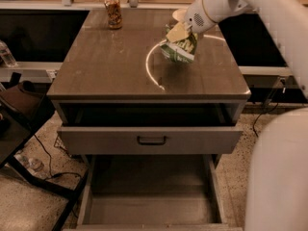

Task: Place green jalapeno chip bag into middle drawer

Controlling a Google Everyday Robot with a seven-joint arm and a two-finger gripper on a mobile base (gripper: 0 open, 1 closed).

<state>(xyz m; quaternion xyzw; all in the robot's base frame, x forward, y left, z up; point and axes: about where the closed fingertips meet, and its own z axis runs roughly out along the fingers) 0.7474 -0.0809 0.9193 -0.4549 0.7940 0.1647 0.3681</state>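
1. The step in hand is, as I judge it, the pick-up: the gripper (179,32) is in the upper middle of the frame, a little to the right, right above the green chip bag (181,51) on the far right part of the cabinet top (110,61)
2. The bag is just below the gripper, tilted, its lower edge at or only slightly over the wood; I cannot tell if it touches
3. The fingers are drawn narrow and pinch the upper edge of the bag; nothing else is in them. The grip is on a thin crinkly edge, so I think it could slip
4. The middle drawer (149,206) is pulled out at the bottom centre of the frame, its plain grey floor showing. It is well apart from the bag
5. The next move calls for raising the bag, bringing it toward the front over the edge of the cabinet and past the drawer front (96,139) with the black handle, then lowering it over the grey floor before letting go
6. A can (113,11) stands at the upper left of the top, away from this path
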